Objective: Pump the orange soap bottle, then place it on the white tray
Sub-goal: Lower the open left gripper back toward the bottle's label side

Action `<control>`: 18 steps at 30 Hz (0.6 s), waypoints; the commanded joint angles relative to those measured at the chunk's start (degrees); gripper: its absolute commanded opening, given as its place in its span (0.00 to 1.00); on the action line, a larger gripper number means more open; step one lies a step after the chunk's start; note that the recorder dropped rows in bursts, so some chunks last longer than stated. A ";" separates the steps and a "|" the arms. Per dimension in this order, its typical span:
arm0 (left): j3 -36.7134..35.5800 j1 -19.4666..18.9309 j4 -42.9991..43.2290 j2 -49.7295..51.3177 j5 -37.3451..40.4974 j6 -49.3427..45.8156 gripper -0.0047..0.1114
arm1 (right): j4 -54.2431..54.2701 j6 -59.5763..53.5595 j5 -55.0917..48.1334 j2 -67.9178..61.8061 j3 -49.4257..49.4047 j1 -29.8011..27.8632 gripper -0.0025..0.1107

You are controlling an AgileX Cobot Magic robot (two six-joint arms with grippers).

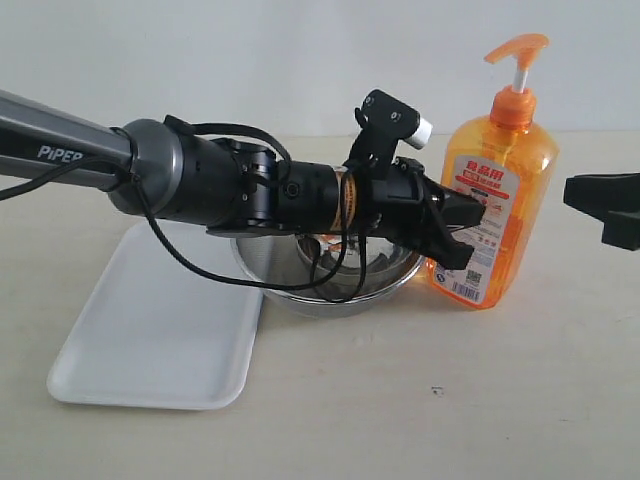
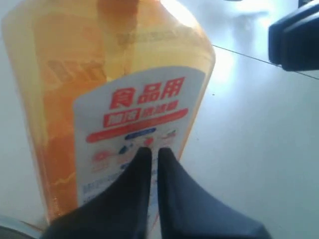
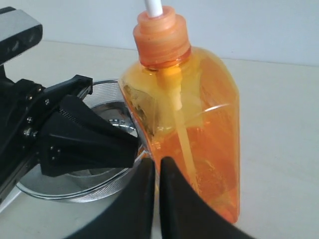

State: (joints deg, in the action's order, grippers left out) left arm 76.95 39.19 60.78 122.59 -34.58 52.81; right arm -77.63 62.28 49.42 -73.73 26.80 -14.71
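Exterior view: left gripper (image 1: 462, 238), claw pressed together, sat at orange soap bottle (image 1: 512, 170) label, probably steadying it for pumping; right gripper (image 3: 157, 163) also pressed together, empty.

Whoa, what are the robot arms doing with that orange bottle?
Nothing is holding it. The orange soap bottle stands upright on the table beside the steel strainer bowl, not on the white tray. The left arm reaches over the bowl with its jaws shut, tips close to the label. The right arm sits on the other side, jaws shut too.
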 commanded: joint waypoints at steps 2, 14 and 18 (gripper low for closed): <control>0.36 -0.01 5.13 -1.49 -1.33 3.68 0.08 | 0.08 -1.51 2.45 -0.11 -0.08 -0.15 0.10; 0.25 -0.01 15.68 -6.08 4.45 13.13 0.08 | 2.75 -3.42 0.77 -0.11 -0.08 -0.15 0.84; 0.25 -0.01 16.83 -6.08 4.44 13.13 0.08 | 5.39 -9.81 2.62 -1.05 -0.08 0.85 0.83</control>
State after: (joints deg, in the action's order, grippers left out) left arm 76.95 39.19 76.27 116.99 -30.39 65.30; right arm -74.45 56.71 50.43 -73.91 26.80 -14.61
